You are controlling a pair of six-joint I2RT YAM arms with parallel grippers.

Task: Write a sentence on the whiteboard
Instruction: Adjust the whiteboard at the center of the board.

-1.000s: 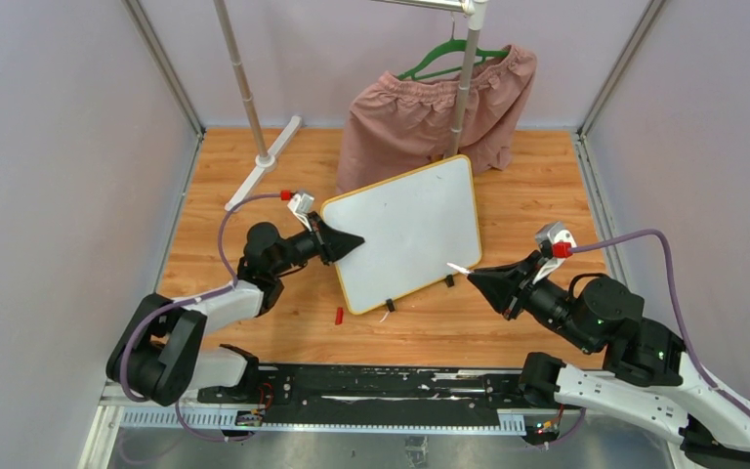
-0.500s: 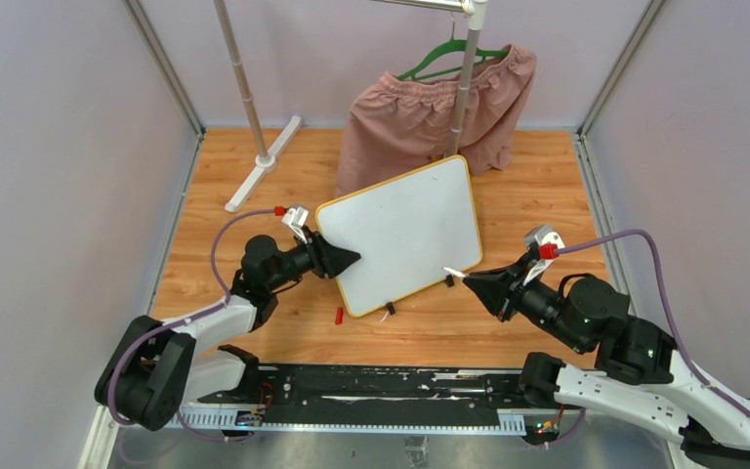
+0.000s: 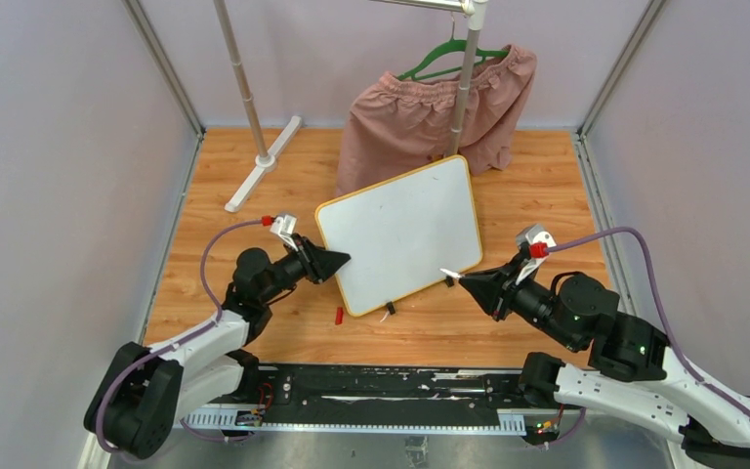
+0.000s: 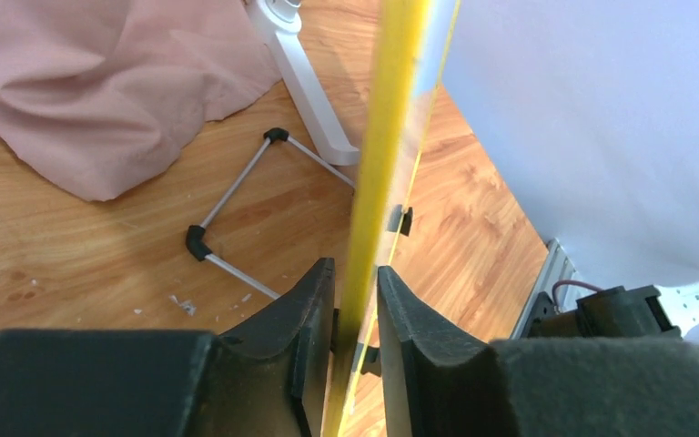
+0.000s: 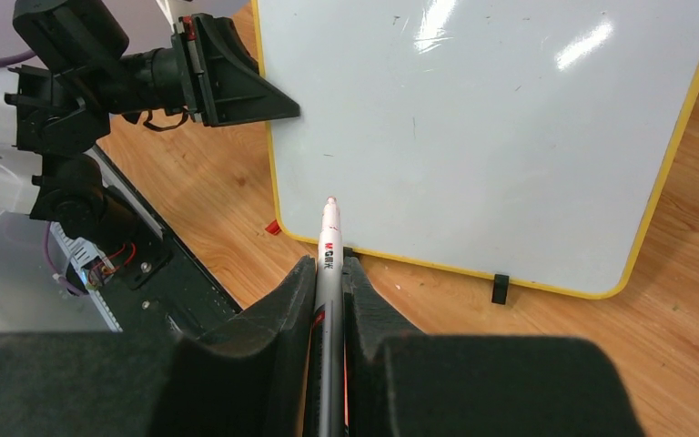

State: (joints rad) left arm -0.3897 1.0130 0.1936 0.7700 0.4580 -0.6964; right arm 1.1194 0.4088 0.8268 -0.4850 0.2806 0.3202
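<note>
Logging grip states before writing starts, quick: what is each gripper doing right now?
Left gripper: closed on the yellow edge of the whiteboard.
Right gripper: closed on the marker.

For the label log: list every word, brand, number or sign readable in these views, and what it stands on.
The marker: small red print on the white barrel, too small and blurred to read.
The whiteboard: no writing, only faint specks and glare.
No other text shows in any view.
</note>
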